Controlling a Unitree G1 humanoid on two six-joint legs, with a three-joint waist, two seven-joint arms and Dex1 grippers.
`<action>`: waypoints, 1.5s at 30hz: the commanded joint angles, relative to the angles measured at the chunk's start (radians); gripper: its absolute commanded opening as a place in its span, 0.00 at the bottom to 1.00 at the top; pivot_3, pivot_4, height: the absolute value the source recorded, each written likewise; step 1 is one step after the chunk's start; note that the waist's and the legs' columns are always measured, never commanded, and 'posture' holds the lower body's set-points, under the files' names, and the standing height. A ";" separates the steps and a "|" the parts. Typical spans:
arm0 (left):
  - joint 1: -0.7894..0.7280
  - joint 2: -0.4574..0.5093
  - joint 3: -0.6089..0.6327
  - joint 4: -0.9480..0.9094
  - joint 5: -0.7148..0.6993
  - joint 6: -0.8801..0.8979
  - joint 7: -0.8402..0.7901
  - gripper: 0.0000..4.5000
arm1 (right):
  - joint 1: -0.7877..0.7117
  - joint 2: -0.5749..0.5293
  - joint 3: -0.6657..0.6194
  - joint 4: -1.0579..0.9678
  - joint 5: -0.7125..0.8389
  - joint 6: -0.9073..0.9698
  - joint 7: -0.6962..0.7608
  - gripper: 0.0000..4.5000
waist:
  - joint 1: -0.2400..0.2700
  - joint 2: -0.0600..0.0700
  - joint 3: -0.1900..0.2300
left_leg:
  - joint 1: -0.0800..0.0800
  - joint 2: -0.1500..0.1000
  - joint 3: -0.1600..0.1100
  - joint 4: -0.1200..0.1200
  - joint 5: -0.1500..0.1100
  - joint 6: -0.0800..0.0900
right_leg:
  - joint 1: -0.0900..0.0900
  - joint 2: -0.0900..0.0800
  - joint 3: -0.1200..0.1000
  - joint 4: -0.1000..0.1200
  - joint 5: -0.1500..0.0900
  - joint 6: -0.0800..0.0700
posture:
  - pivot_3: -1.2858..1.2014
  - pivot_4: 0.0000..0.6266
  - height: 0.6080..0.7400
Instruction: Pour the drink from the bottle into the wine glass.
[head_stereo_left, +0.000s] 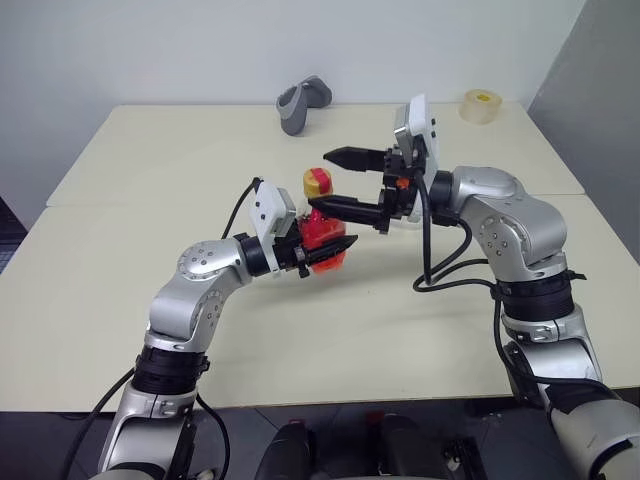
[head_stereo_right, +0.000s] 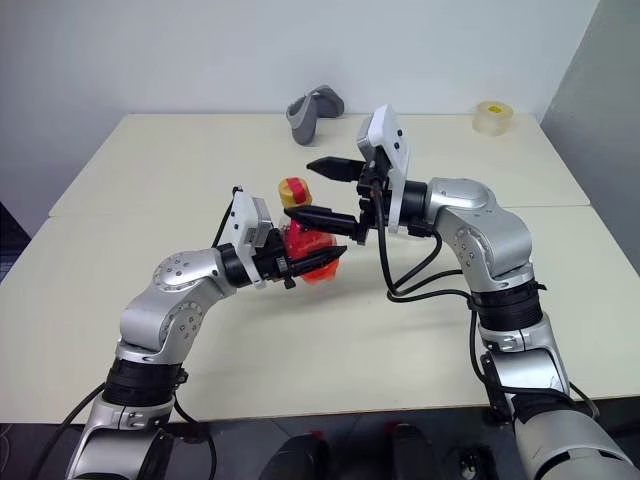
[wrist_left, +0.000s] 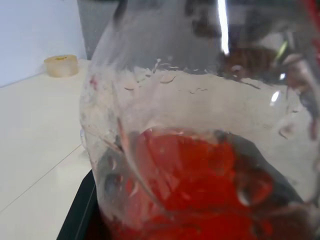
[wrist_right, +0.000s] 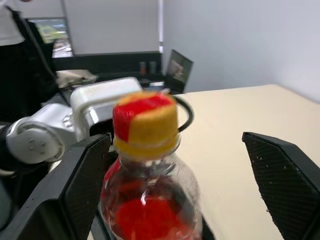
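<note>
Both arms are raised in front of the robot, the left gripper (head_stereo_left: 325, 255) clamped level on the bottle (head_stereo_left: 320, 228) and pointing rightward, while the right gripper (head_stereo_left: 345, 180) (fingers (wrist_right: 82, 187) spread wide) points left, straddling the cap without touching.

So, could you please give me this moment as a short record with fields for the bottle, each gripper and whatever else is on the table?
bottle: small clear plastic bottle with a yellow and red cap, upright, partly filled with translucent red-orange drink, cap on
left gripper: left gripper shut on the bottle's body
right gripper: right gripper open, black fingers on either side of the cap, not touching it
table: cream tabletop
other items: grey curved object and roll of tape near the far edge
</note>
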 joint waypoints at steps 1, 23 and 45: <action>-0.101 -0.045 0.005 0.083 0.028 -0.072 0.024 0.49 | -0.035 0.041 -0.039 -0.034 -0.019 0.014 -0.141 0.99 | 0.001 0.000 0.000 | 0.000 0.000 0.000 0.000 0.000 0.000 | 0.000 0.000 0.000 0.000 0.000 0.000 | 0.52 0.24 1.00; -0.203 -0.095 0.002 0.304 0.089 -0.199 -0.020 0.49 | -0.123 0.091 -0.012 0.059 -0.085 -0.028 -0.246 0.99 | -0.002 0.000 0.000 | 0.000 -0.001 0.002 0.000 0.000 0.000 | -0.001 0.000 0.002 0.000 0.000 0.000 | 0.52 0.24 1.00; -0.191 -0.070 0.019 0.273 0.083 -0.178 -0.022 0.49 | -0.027 -0.080 -0.095 0.026 -0.078 0.000 -0.251 0.99 | -0.001 0.000 0.000 | -0.001 -0.001 0.002 0.000 0.000 0.000 | -0.001 0.000 0.002 0.000 0.000 0.000 | 0.52 0.24 1.00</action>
